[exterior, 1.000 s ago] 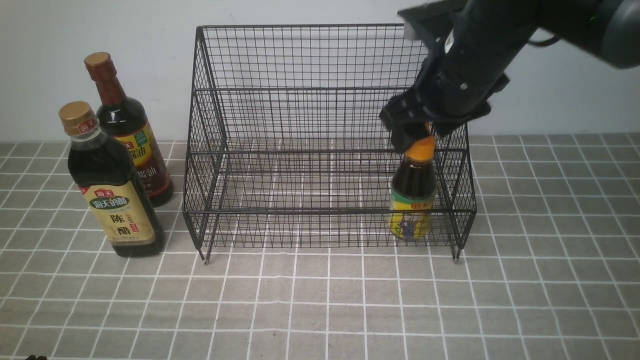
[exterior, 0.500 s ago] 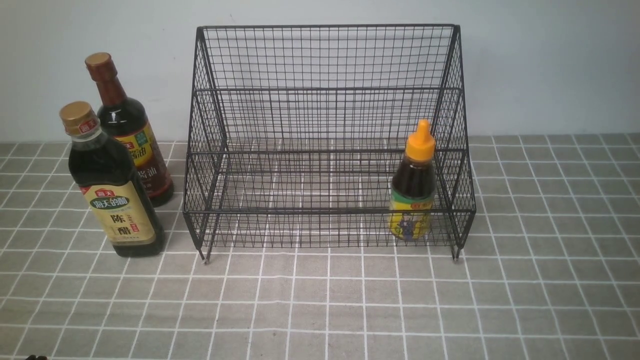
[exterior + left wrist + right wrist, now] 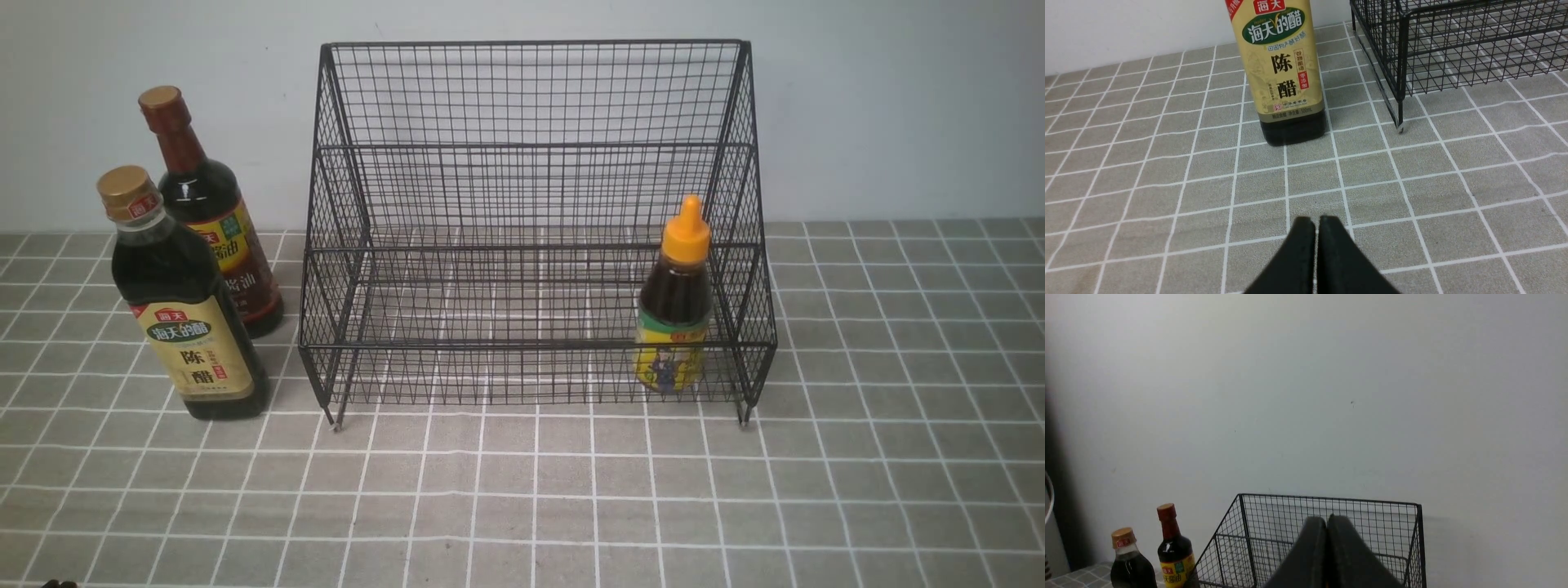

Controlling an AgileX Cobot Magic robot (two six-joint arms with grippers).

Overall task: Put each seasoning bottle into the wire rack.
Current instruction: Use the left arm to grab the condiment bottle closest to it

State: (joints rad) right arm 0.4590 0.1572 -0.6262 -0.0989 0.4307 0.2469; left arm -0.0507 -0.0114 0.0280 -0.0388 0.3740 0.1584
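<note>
The black wire rack [image 3: 522, 147] stands at the middle back of the table. The small squeeze bottle [image 3: 674, 304] with the orange nozzle cap stands upright inside it, at its front right. The gold-capped bottle [image 3: 181, 302] and the taller brown-capped bottle [image 3: 206, 214] stand on the table left of the rack. Neither arm shows in the front view. My left gripper [image 3: 1316, 220] is shut and empty, low over the table in front of the gold-capped bottle [image 3: 1282, 69]. My right gripper [image 3: 1327, 519] is shut and empty, high up, facing the rack [image 3: 1372, 514] and the wall.
A pale wall [image 3: 898, 106] runs close behind the rack. The table is covered with a grey cloth with a white grid [image 3: 571, 498]. The rack's front left foot [image 3: 1400, 127] stands right of the gold-capped bottle in the left wrist view.
One second ago my right gripper was at the squeeze bottle's orange cap inside the rack. It has let go and left the front view. The bottle stands on its own.
</note>
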